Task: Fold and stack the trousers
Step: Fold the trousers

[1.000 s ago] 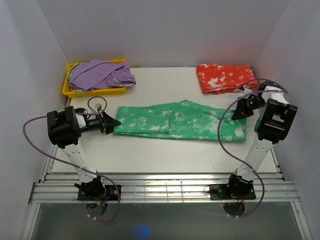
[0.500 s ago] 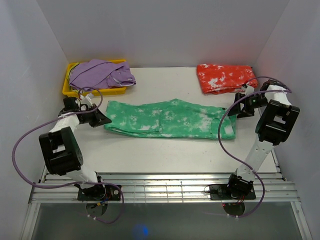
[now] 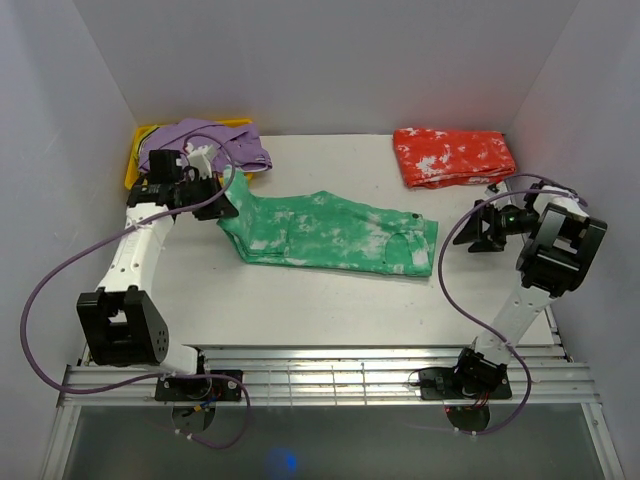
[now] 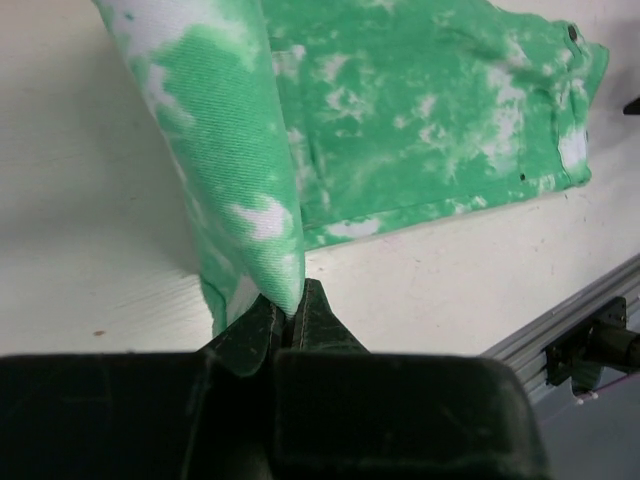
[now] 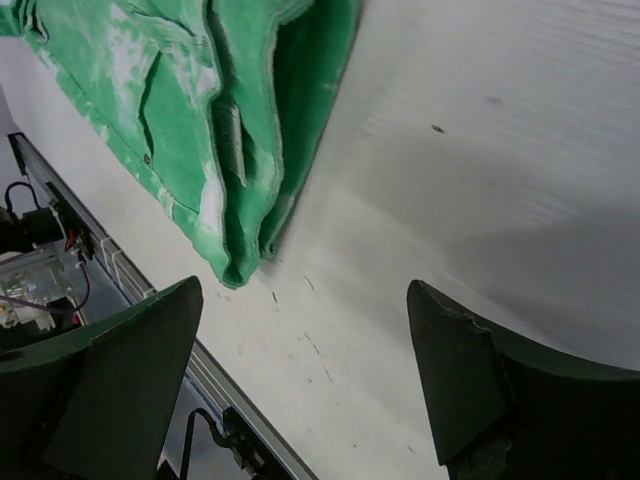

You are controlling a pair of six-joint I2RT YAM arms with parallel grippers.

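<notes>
The green trousers (image 3: 330, 232) lie lengthwise across the middle of the table, folded along their length. My left gripper (image 3: 228, 200) is shut on their left end and holds it raised off the table near the yellow bin. In the left wrist view the cloth (image 4: 240, 170) rises in a fold from the shut gripper (image 4: 295, 305). My right gripper (image 3: 478, 232) stands open just right of the waist end, apart from it. The right wrist view shows bare table between its fingers (image 5: 302, 290) and the green waist edge (image 5: 250, 150) beyond. The red-orange trousers (image 3: 453, 156) lie folded at the back right.
A yellow bin (image 3: 135, 172) at the back left holds a purple garment (image 3: 205, 145) that spills over its right rim. White walls close in the table on three sides. A metal rail (image 3: 330, 375) runs along the near edge.
My left gripper shut on the green trousers' left end and carried it up toward the back left. The right gripper opened, let go of the waist end and stayed about where it was.
</notes>
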